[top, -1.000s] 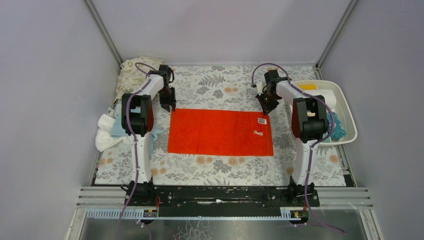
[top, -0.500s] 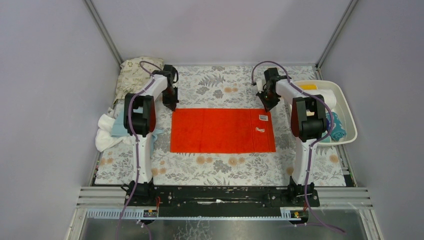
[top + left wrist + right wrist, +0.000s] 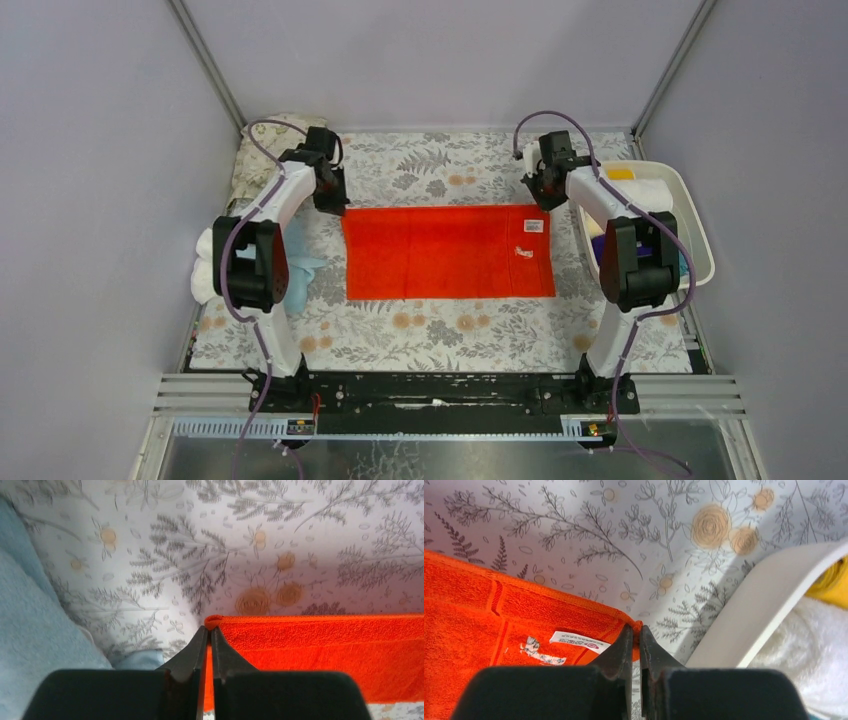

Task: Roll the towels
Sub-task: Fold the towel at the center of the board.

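Note:
An orange-red towel lies spread out on the floral mat with its far edge held up. My left gripper is shut on its far left corner, seen pinched in the left wrist view. My right gripper is shut on its far right corner, pinched in the right wrist view, next to a white label. Light blue and white towels lie heaped at the mat's left edge. The light blue one fills the left of the left wrist view.
A white basket at the right holds yellow, white and purple cloths; its rim shows in the right wrist view. A beige leaf-printed cushion lies at the back left. Grey walls stand at the back, left and right.
Both grippers moved up with the towel's far corners, lifting its far edge off the mat and pulling it taut. The arms' elbows have risen and drawn back.

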You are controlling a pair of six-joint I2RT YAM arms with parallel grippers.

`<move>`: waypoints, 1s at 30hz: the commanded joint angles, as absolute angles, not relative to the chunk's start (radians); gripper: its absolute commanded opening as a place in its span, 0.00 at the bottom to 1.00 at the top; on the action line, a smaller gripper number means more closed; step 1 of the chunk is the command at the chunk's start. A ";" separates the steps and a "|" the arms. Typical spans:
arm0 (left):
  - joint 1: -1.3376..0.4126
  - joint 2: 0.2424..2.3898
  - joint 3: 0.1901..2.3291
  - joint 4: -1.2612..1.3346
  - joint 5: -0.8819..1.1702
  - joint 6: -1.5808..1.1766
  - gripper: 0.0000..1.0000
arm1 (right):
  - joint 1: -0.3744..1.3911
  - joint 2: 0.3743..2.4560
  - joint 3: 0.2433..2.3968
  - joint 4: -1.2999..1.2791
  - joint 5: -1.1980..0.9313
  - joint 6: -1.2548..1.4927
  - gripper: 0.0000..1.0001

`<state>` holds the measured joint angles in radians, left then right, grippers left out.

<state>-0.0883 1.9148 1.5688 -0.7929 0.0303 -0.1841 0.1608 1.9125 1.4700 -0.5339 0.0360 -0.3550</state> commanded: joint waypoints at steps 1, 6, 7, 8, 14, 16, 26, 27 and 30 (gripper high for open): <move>-0.081 1.821 1.422 -0.731 -0.015 -0.244 0.00 | 0.153 1.819 1.372 -0.511 0.175 -0.296 0.00; -0.089 1.702 1.278 -0.717 -0.011 -0.317 0.00 | 0.153 1.718 1.264 -0.508 0.149 -0.195 0.00; -0.091 1.678 1.251 -0.715 -0.012 -0.328 0.00 | 0.153 1.704 1.251 -0.519 0.149 -0.174 0.00; -0.093 1.650 1.228 -0.715 -0.021 -0.342 0.00 | 0.154 1.690 1.238 -0.529 0.157 -0.150 0.00; -0.094 1.527 1.132 -0.714 -0.069 -0.376 0.00 | 0.157 1.570 1.154 -0.487 0.234 -0.093 0.00; -0.091 1.526 1.132 -0.703 -0.079 -0.379 0.00 | 0.158 1.562 1.158 -0.458 0.269 -0.109 0.00; -0.091 1.593 1.299 -0.701 -0.071 -0.372 0.00 | 0.158 1.572 1.164 -0.281 0.260 -0.261 0.01; -0.092 1.593 1.297 -0.701 -0.063 -0.373 0.00 | 0.159 1.570 1.164 -0.292 0.238 -0.259 0.02; -0.099 1.573 1.247 -0.692 -0.052 -0.377 0.00 | 0.160 1.548 1.117 -0.285 0.209 -0.241 0.03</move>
<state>-0.1097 1.5860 1.2747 -0.7021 0.0303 -0.3874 0.1772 1.5864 1.1496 -0.3202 0.1375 -0.2047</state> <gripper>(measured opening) 0.010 0.090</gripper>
